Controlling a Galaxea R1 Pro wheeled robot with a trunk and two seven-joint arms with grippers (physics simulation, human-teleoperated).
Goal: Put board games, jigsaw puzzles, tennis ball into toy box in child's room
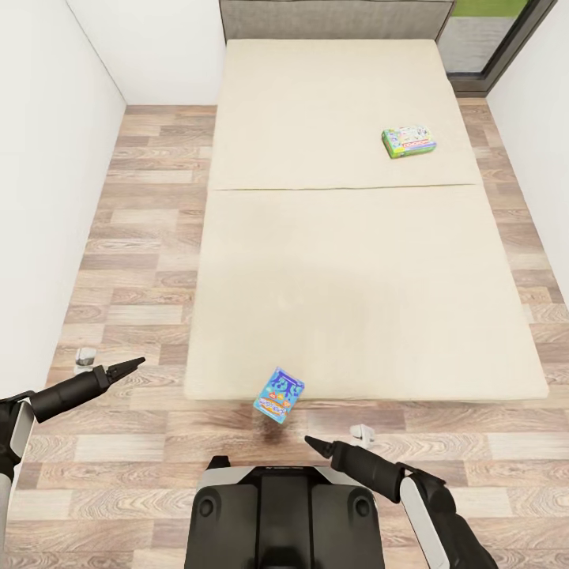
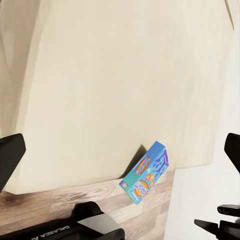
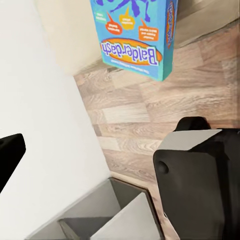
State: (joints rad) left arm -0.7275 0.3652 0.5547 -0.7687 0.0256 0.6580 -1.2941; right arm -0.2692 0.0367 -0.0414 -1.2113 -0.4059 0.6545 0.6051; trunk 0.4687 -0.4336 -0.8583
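A green board game (image 1: pixel 408 142) lies flat on the far right part of the cream bed (image 1: pixel 332 261). A blue board game (image 1: pixel 279 395) (image 2: pixel 146 172) (image 3: pixel 135 35) lies on the bed's near edge, jutting out over the floor. My left gripper (image 1: pixel 136 363) (image 2: pixel 120 150) hovers open over the floor to the left of the blue box. My right gripper (image 1: pixel 310 439) is open just in front of and right of that box, and one of its fingers (image 3: pixel 10 155) shows at the frame edge. The table, toy box, jigsaw puzzles and tennis ball are out of view.
White walls (image 1: pixel 47 197) close the room on both sides, leaving a strip of plank floor (image 1: pixel 150 237) left of the bed. A grey headboard (image 1: pixel 336 17) and a window (image 1: pixel 490 35) stand at the far end. My base (image 1: pixel 284 514) sits at the bed's foot.
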